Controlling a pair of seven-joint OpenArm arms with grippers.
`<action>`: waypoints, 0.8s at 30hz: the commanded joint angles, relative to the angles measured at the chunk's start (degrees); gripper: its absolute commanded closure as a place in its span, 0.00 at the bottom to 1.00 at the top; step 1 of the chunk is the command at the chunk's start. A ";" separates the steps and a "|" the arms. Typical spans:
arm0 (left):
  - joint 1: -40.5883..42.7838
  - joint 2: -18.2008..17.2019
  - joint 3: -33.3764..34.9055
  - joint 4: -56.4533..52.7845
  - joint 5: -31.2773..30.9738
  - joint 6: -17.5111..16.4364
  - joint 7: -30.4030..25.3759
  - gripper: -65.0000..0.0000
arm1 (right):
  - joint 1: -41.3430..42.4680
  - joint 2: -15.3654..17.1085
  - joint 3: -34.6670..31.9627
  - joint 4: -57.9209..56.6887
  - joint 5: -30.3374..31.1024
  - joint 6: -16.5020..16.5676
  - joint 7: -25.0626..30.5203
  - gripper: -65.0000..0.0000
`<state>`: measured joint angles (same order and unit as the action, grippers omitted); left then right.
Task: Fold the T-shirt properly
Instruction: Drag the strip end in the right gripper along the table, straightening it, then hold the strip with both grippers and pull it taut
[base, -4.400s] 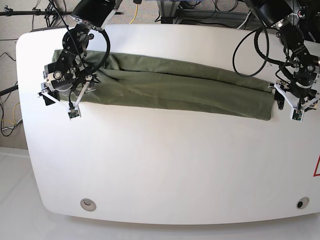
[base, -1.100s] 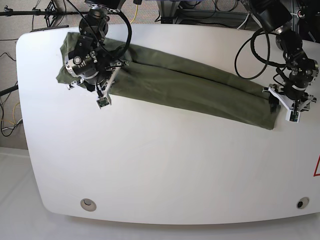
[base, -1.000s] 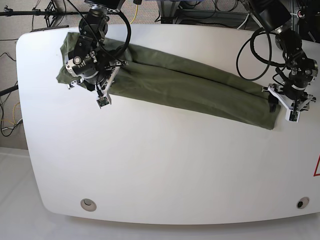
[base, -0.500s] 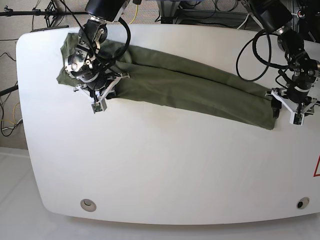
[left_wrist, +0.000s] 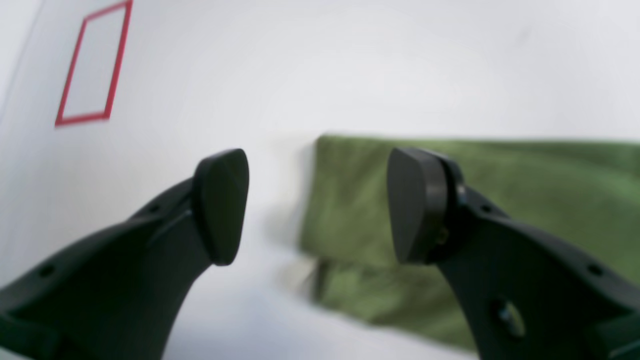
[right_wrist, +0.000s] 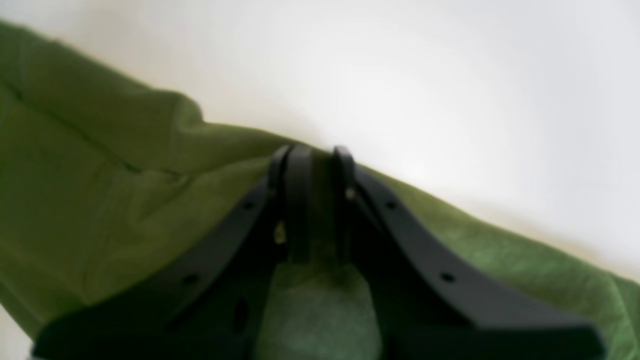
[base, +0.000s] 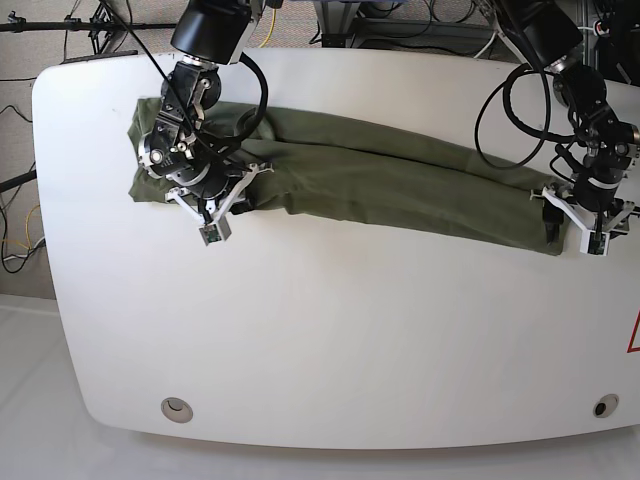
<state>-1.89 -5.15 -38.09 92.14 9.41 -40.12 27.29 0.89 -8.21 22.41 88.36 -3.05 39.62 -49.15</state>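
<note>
while the right gripper (right_wrist: 312, 200) is pinching a fold of the olive-green t-shirt (base: 400, 190) between nearly closed jaws, cloth is bunching under and to both sides of it. the left gripper (left_wrist: 317, 202) is hovering with its jaws spread wide and nothing between them, the shirt's end edge lying just beyond its fingertips on the white table (base: 330, 330).
</note>
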 joint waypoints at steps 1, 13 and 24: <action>-0.93 0.31 0.33 -0.25 0.60 0.12 -1.51 0.38 | -2.14 -0.72 -5.18 5.12 -1.82 0.38 -4.77 0.89; -5.76 -3.13 0.19 -17.88 1.08 0.12 -2.14 0.38 | -6.18 -0.79 -8.28 18.18 -2.12 0.38 -9.30 0.89; -4.97 -2.70 0.25 -17.02 1.02 0.12 -3.60 0.38 | -5.83 -0.79 -5.49 18.85 -3.17 0.38 -8.10 0.88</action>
<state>-6.13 -6.96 -37.67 72.95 11.31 -39.79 24.67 -5.87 -9.19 16.16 105.67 -5.96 40.32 -58.70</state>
